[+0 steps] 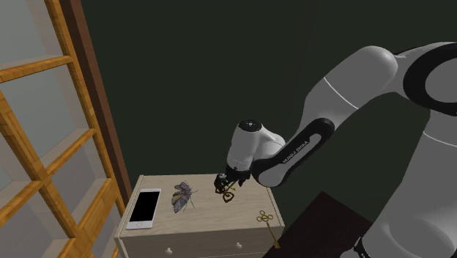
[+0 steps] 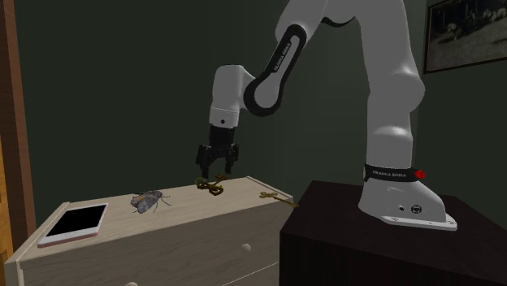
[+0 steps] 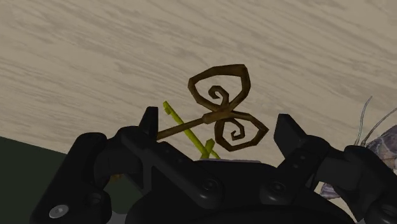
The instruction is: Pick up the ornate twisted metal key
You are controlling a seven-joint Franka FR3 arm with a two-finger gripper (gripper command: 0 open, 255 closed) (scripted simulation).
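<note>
Black fingers (image 3: 150, 122) of my gripper (image 2: 216, 173) stand wide apart, clamping nothing. Between and just beyond them I see the dark brown key (image 3: 215, 116), its scrolled double-loop bow pointing away from the palm and its thin shaft running back toward one finger. It sits close to the back edge of the pale wood dresser top (image 1: 209, 220); whether it lies flat I cannot tell. I judge it light, rigid and slick, likely to skate or pivot when pinched, so I would close across the shaft right behind the bow. Further out lie a moth (image 1: 183, 196) mid-top, a phone (image 1: 144, 207) near the far end, and a gold key (image 1: 266, 223) overhanging the edge nearest the stand.
</note>
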